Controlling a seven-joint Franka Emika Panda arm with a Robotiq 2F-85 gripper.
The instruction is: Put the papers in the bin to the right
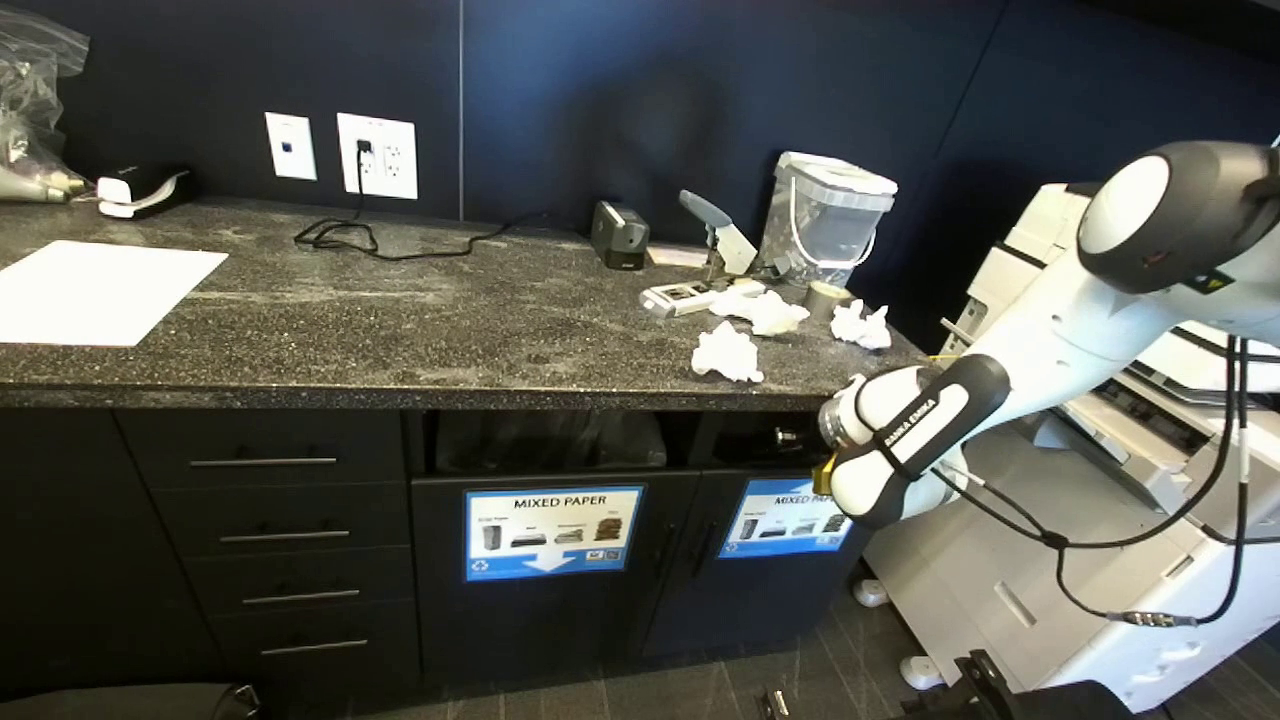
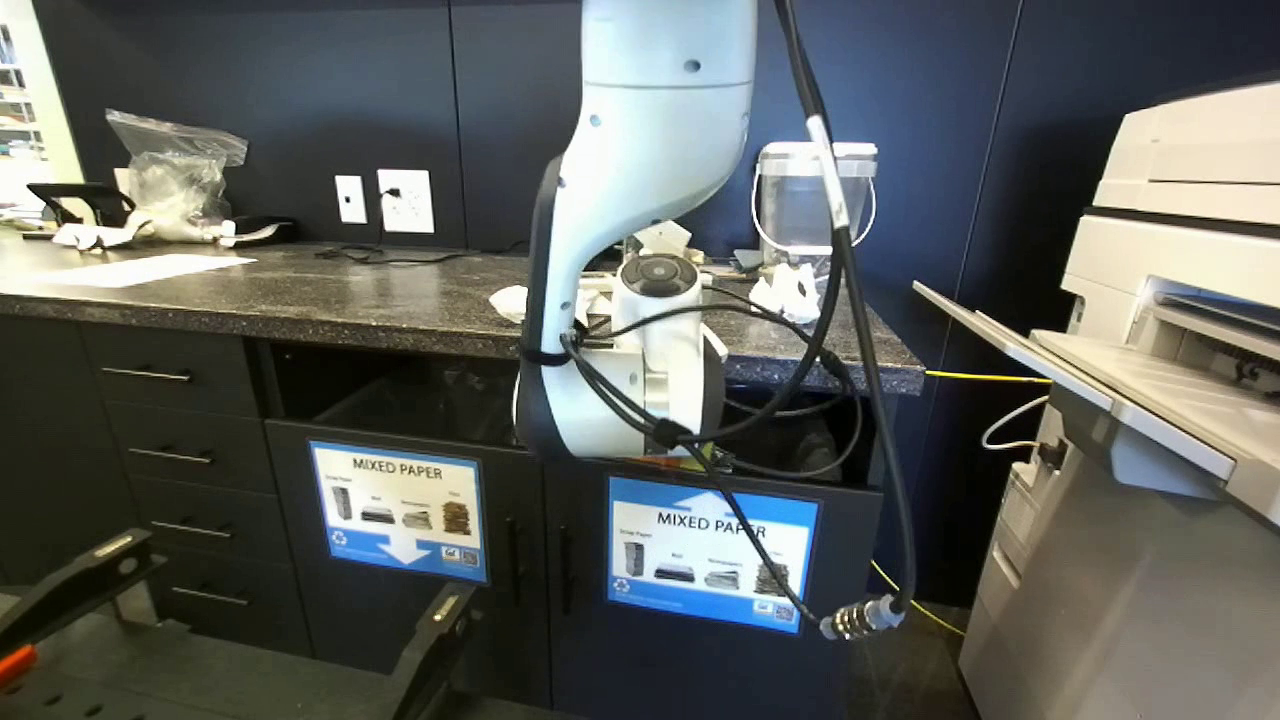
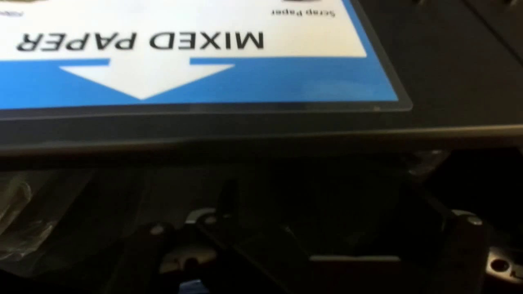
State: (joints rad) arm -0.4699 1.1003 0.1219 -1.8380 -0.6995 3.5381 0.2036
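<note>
The papers are crumpled white wads on the counter. One wad point(image 1: 727, 352) lies near the front edge, another wad point(image 1: 765, 311) sits behind it by the stapler, and a third wad point(image 1: 861, 327) is close to the right end. Below them is the bin to the right, the cabinet compartment whose front panel point(image 2: 845, 560) bears a MIXED PAPER sign point(image 2: 715, 550). My gripper point(image 3: 331, 200) is at the dark opening above that panel. Its fingers stand wide apart in the wrist view, and I see no paper between them. How far it reaches inside is hidden; the arm covers it in an exterior view.
The granite countertop point(image 1: 450, 310) overhangs the opening. A lidded clear bucket point(image 1: 825, 215), a stapler point(image 1: 718, 235), a tape roll point(image 1: 826, 298) and a pencil sharpener point(image 1: 620, 235) stand at the back. A printer point(image 2: 1130, 450) is to the right. Clear plastic point(image 3: 24, 220) shows inside the opening.
</note>
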